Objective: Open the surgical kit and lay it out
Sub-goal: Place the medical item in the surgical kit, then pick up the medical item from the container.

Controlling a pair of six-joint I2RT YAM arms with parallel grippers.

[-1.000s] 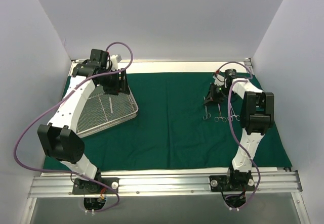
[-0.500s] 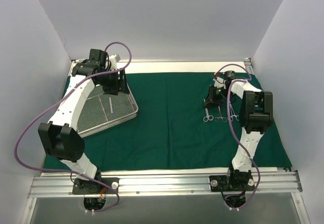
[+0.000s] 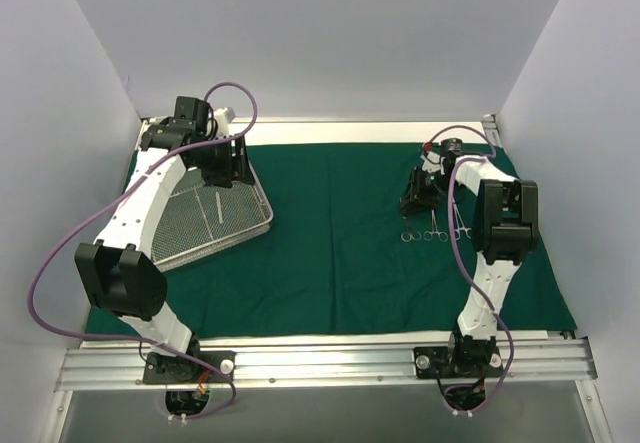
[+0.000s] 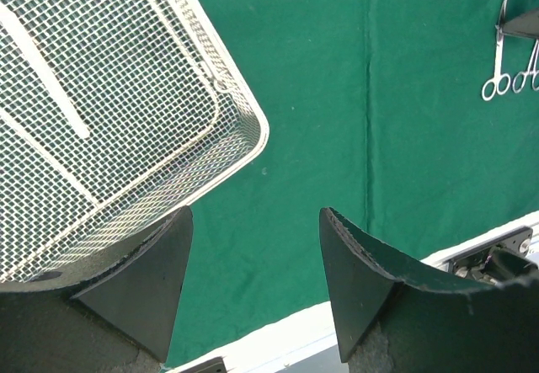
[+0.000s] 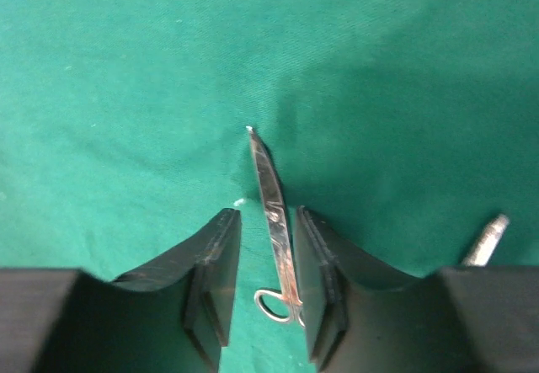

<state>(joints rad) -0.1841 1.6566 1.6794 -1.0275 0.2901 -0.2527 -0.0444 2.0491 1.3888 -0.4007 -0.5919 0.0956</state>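
Found the dark green cloth (image 3: 340,263) spread flat over most of the table (image 3: 300,131), with a pale strip of bare top showing along the far edge. Noted the wire-mesh tray (image 3: 215,225) resting on the cloth at the left, turned at an angle, with two slim pale strips (image 4: 50,81) lying inside, too fine to identify. Logged the left gripper (image 4: 255,221) hanging near the tray's rounded corner, jaws well apart, nothing between them. Logged the right gripper (image 5: 265,215) low over the cloth at the far right, jaws partly apart, straddling a pair of ring-handled scissors (image 5: 271,196) that lies on the cloth, set close against one pad and clear of the other. Counted three ring-handled instruments (image 3: 432,231) side by side there, those scissors among them, rings toward the arm bases. Could not identify a further steel tip (image 5: 486,240) at the edge of the right wrist view.
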